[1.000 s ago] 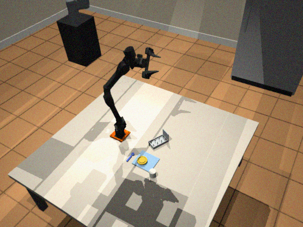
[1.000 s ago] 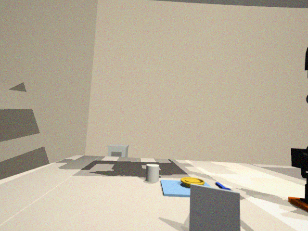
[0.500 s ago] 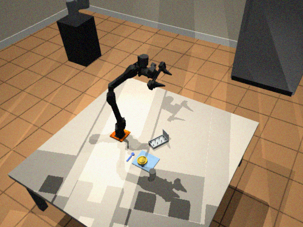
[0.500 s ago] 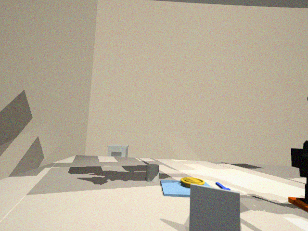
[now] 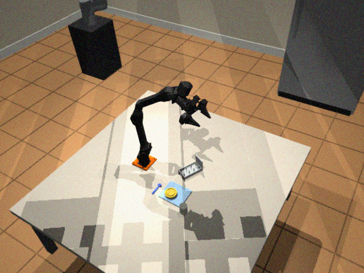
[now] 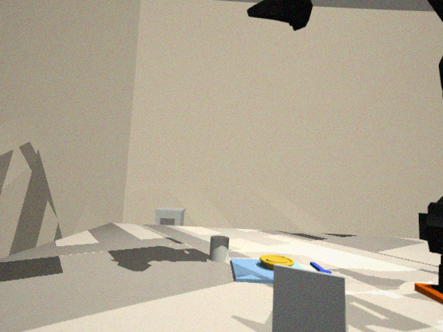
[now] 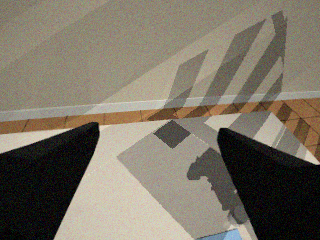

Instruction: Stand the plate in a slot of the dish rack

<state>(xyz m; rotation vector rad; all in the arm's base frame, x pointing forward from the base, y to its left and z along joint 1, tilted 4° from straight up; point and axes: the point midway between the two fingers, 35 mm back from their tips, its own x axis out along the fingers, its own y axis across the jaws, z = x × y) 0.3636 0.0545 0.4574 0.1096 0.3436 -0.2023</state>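
My claw (image 5: 205, 121) (image 7: 159, 131) hung above the desk (image 5: 223, 164), its 2 fingers apart. The yellow plate (image 5: 170, 192) (image 6: 277, 261) lay flat on the blue mat (image 5: 182, 192) (image 6: 250, 268) (not in the rack (image 5: 190, 174) (image 6: 309, 301)), between the desk's far corner and its near edge.

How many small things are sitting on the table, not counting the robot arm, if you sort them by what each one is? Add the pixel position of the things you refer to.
Plate, yellow (image 5: 170, 192) (image 6: 276, 261): 1
Mat, light blue (image 5: 182, 192) (image 6: 248, 270) (image 7: 220, 235): 1
Spoon-like thing, dark blue (image 5: 156, 189) (image 6: 320, 267): 1
Cup-like cylinder, grey (image 5: 183, 208) (image 6: 219, 249): 1
Dish rack, grey (image 5: 198, 162) (image 6: 309, 300): 1
Total: 5
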